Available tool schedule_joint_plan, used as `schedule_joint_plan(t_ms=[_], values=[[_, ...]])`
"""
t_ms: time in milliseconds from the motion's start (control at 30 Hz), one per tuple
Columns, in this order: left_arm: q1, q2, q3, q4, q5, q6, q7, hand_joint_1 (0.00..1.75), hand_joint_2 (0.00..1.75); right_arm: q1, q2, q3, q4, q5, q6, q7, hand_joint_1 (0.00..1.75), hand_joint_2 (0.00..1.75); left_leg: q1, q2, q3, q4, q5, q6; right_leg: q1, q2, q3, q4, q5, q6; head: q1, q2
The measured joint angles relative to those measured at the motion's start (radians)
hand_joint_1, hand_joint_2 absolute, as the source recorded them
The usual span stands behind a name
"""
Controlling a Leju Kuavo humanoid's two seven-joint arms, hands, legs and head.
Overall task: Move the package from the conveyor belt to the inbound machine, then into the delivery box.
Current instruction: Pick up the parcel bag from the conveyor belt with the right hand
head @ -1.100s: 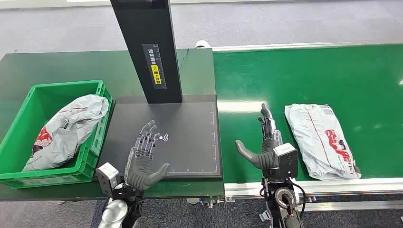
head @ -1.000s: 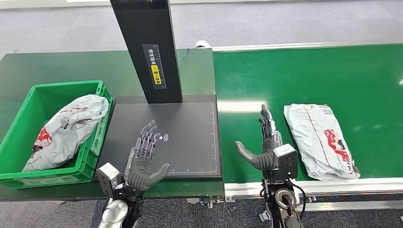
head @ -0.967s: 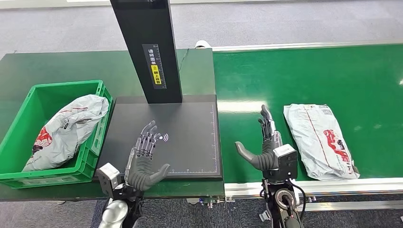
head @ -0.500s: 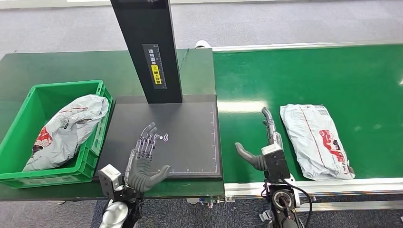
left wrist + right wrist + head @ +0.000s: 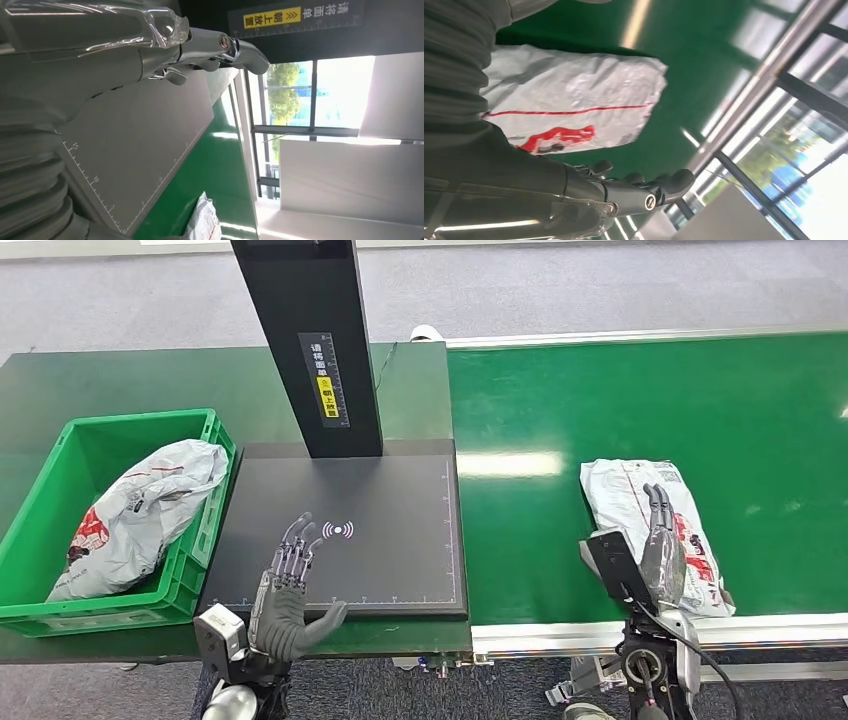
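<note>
— Two hands nearest: what are they doing?
— Left hand [image 5: 285, 592] hovers empty, fingers spread, over the scanner pad [image 5: 400, 540]. Right hand [image 5: 661, 545], fingers straight, lies over the package [image 5: 640, 490] on the belt [image 5: 620, 390], grasping nothing.
— And farther off?
— Scanner post [image 5: 310, 340] rises behind the pad. Left of the pad, a crate [image 5: 60, 612] holds another bag [image 5: 140, 510].
</note>
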Motion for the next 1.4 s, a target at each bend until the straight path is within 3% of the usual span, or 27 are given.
schedule_joint_plan(t_ms=[467,700,1233,1400], values=[[0.02,0.004,0.016,-0.018,-0.041,0.017,0.035,0.0,1.75,-0.012,-0.014,-0.004,0.104,0.083,0.233,0.185,0.0,1.75,0.0,-0.001,0.0,0.0,0.0,0.0,0.0,0.0,0.001,0.0,0.0,0.0,0.0,0.0],[0.008,0.003,0.015,-0.001,-0.044,0.028,0.056,0.0,1.75,-0.03,-0.033,0.059,0.218,0.164,0.319,0.19,0.0,1.75,0.0,-0.001,0.0,0.0,0.0,0.0,0.0,0.0,0.001,0.0,0.0,0.0,0.0,0.0],[-0.005,0.003,0.014,0.027,-0.045,0.031,0.058,0.0,1.75,-0.048,-0.052,0.106,0.311,0.173,0.323,0.185,0.0,1.75,0.0,-0.001,0.0,0.0,0.0,0.0,0.0,0.0,0.001,0.0,0.0,0.0,0.0,0.0],[0.014,0.003,0.015,0.013,-0.044,0.031,0.069,0.0,1.75,-0.06,-0.048,0.101,0.298,0.113,0.188,0.075,0.0,1.75,0.0,0.0,0.0,0.0,0.0,0.0,0.0,0.0,0.0,0.0,0.0,0.0,0.0,0.0]])
